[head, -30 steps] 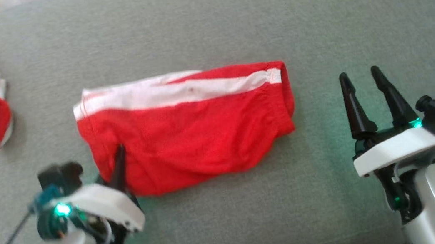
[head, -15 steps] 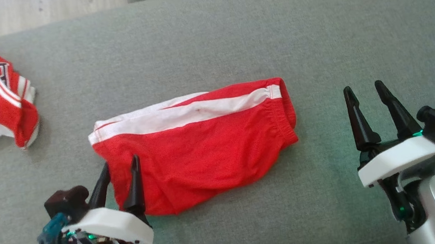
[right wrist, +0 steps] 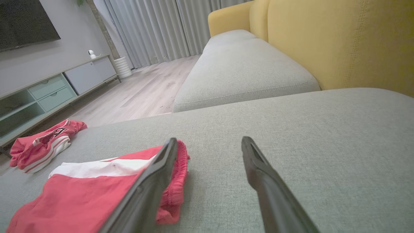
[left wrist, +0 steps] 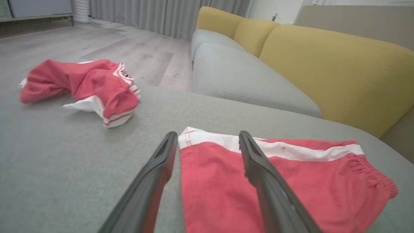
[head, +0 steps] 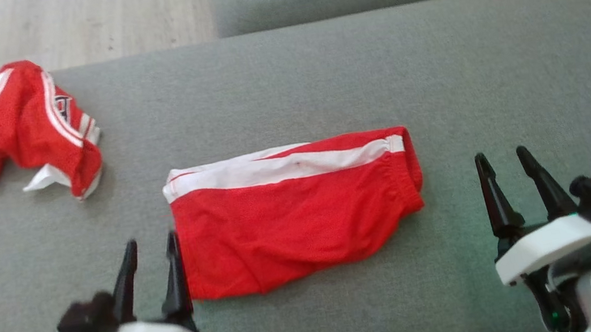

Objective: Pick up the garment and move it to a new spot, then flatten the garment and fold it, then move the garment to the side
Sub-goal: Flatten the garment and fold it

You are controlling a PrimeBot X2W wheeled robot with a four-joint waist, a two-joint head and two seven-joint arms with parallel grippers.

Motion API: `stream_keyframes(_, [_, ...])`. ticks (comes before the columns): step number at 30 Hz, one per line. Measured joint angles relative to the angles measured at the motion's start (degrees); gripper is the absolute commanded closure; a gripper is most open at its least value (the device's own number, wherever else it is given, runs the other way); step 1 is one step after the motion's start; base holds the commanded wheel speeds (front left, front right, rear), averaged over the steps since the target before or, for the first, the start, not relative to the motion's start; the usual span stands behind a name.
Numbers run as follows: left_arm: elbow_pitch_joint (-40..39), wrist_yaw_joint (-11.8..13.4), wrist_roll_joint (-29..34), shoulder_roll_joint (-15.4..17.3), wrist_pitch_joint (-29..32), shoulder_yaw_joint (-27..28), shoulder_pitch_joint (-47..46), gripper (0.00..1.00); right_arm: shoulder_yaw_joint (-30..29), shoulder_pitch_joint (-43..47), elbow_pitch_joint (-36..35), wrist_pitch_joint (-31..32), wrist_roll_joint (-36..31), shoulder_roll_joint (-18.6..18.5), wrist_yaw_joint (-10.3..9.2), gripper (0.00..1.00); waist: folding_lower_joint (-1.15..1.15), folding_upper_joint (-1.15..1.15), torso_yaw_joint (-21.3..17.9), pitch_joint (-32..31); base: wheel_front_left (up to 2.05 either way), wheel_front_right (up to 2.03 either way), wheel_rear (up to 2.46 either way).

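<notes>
My left end effector [head: 150, 241] has let go of the red shorts [head: 291, 223]. Its fingers are now spread and it has pulled back toward the lower left. The whole scene sits lower in frame because my camera tilted up.

Item: left claw [left wrist: 207, 134], two dark fingers [left wrist: 152, 181] rising from the bottom edge, spread apart, nothing pinched between them.

Item: red shorts [left wrist: 291, 181] with a white side stripe and a gathered waistband at the right end. They lay flat on the grey cushion [left wrist: 64, 161]. The hemmed left edge fell between the fingers, and whether either finger touched the cloth could not be told.

Item: crumpled red and white garment [left wrist: 84, 81], on the same cushion at far left, well apart from the shorts.

Item: second grey seat [left wrist: 242, 77], beyond the cushion, with a yellow backrest [left wrist: 323, 71] along its right.

Item: pale wood floor [left wrist: 113, 48] and grey curtains [left wrist: 161, 13], at the back.
</notes>
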Motion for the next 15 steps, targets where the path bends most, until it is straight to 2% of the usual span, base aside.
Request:
stream_keyframes(5, [-1.08,1.67,0.77,-0.09,-0.32,0.55,4.33,0.00,-0.09,1.33,0.60,0.00,0.40,0.11,0.00,0.00,0.00,0.00,1.49,-1.51,0.00,0.00,0.00])
stream_keyframes(10, [-1.92,1.70,1.16,-0.32,-0.58,0.66,5.17,0.00,0.62,1.32,1.34,0.16,0.53,0.13,0.00,0.00,0.01,0.00,2.93,-2.48,0.00,0.00,0.00])
stream_keyframes(15, [-1.93,1.64,1.53,-0.57,-0.75,0.64,5.16,0.00,1.11,-0.40,5.11,3.61,0.57,0.14,0.00,0.00,0.01,0.00,4.09,-2.76,0.00,0.00,0.00])
